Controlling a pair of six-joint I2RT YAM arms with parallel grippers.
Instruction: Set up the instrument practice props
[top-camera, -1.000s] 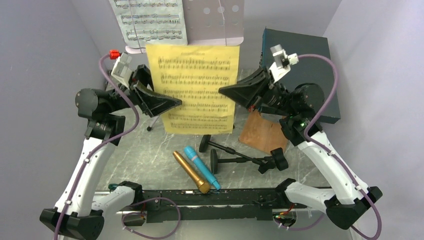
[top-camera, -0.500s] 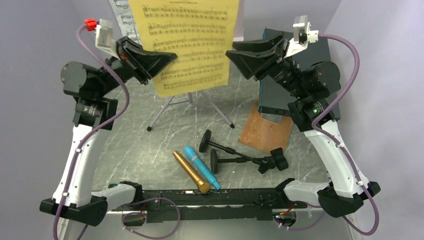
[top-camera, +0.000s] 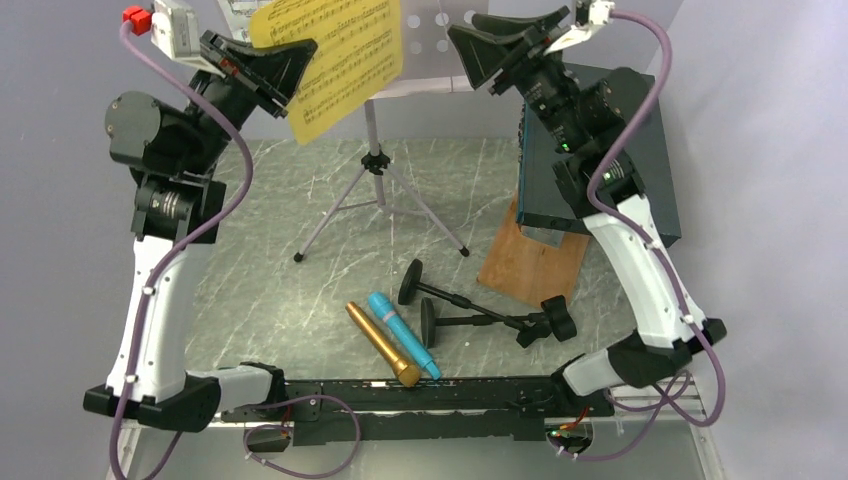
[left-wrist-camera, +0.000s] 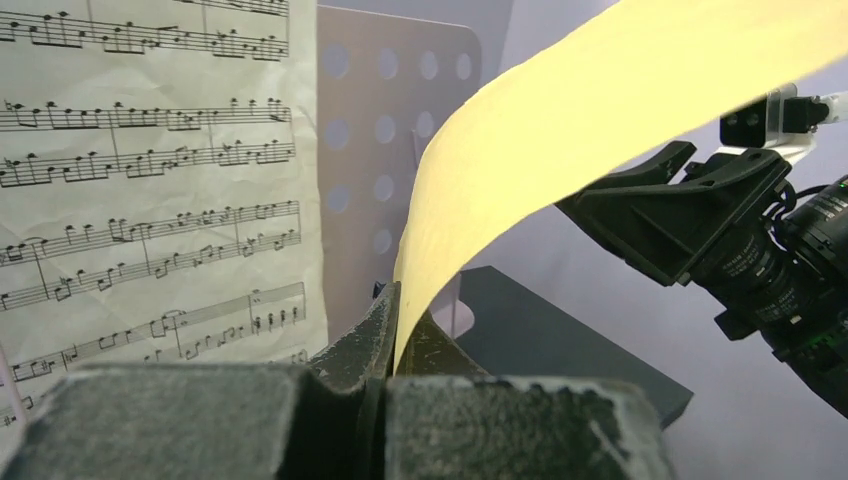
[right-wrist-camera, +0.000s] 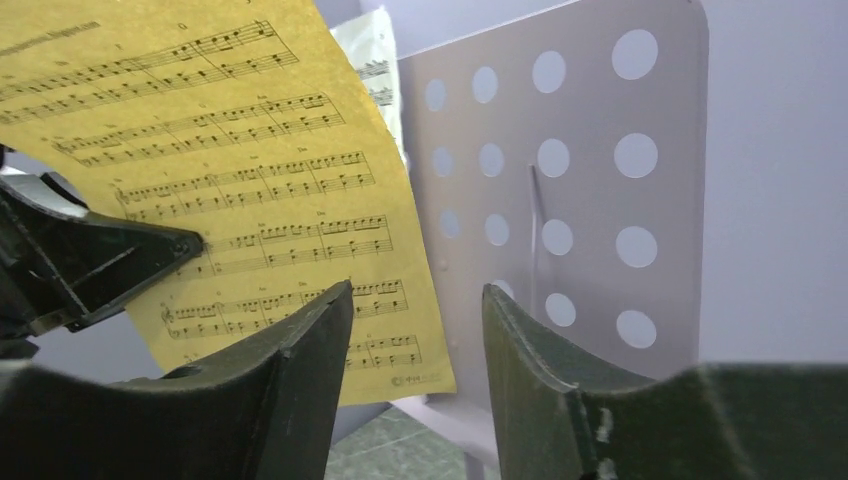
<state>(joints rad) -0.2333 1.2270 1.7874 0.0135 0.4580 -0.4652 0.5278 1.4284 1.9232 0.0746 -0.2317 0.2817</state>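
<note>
Both arms are standing higher than a second ago. The right gripper (right-wrist-camera: 415, 295), which was pinching the yellow page (top-camera: 335, 55), is now standing with its jaws parted and nothing between them. The left gripper (left-wrist-camera: 393, 300) is clamping the page alone by one edge. The sheet is bowing up and away from those jaws toward the right gripper, with its long axis slanting and its printed face toward the arms.

Well below both grippers, the gold microphone (top-camera: 383, 345) and blue microphone (top-camera: 402, 333) are lying side by side, long axes parallel and slanting toward the left gripper's side. Toward the right gripper's side, two black mic holders (top-camera: 470, 303) are lying toppled.

Just beyond the grippers, the music desk (right-wrist-camera: 580, 180) is standing on its tripod legs (top-camera: 375, 190), carrying the white page (left-wrist-camera: 150, 180) behind the left gripper.
</note>
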